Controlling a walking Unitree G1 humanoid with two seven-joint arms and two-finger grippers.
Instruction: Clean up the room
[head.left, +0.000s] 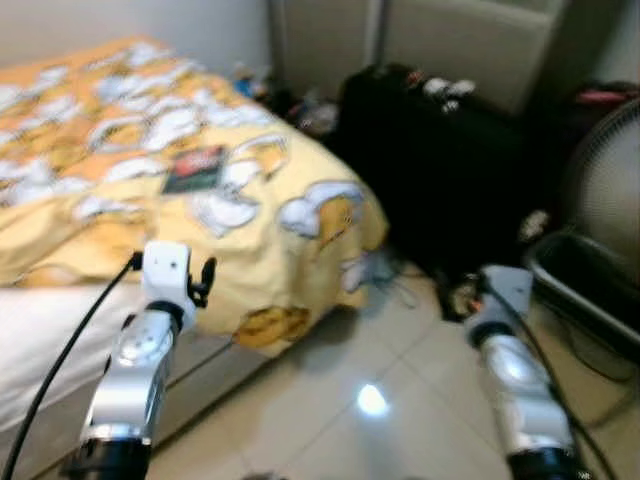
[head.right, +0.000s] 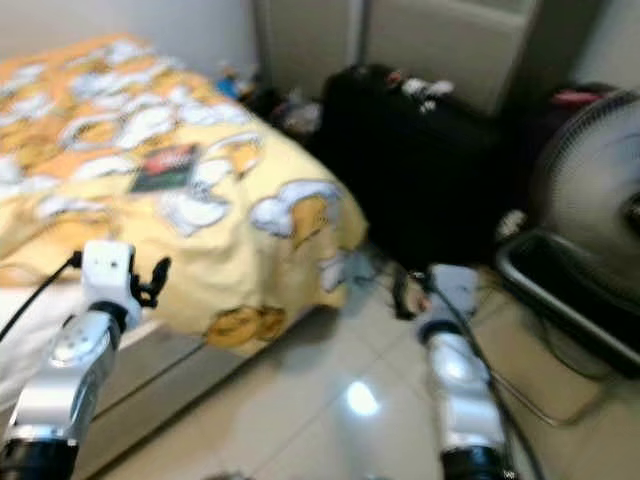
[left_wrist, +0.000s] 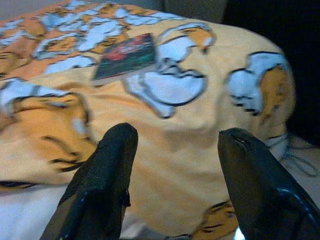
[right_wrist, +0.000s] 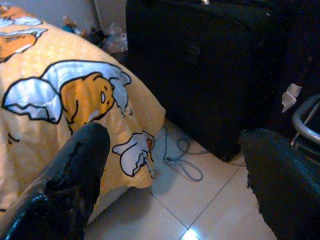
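Note:
A bed with a yellow cartoon-print cover (head.left: 130, 170) takes up the left side of the room. On it lies a dark book with a red picture (head.left: 194, 169), also in the left wrist view as the book (left_wrist: 126, 56). My left gripper (left_wrist: 172, 150) is open and empty, held at the bed's near edge a little short of the book. My right gripper (right_wrist: 175, 150) is open and empty too, raised over the tiled floor beside the bed's corner. Both silver arms reach forward, the left arm (head.left: 140, 350) and the right arm (head.left: 515, 375).
A large black suitcase (head.left: 430, 160) stands past the bed corner, with small clutter (head.left: 290, 105) on the floor behind the bed. A loose cable (right_wrist: 180, 157) lies on the tiles by the corner. A fan (head.right: 590, 190) on its black base stands at the right.

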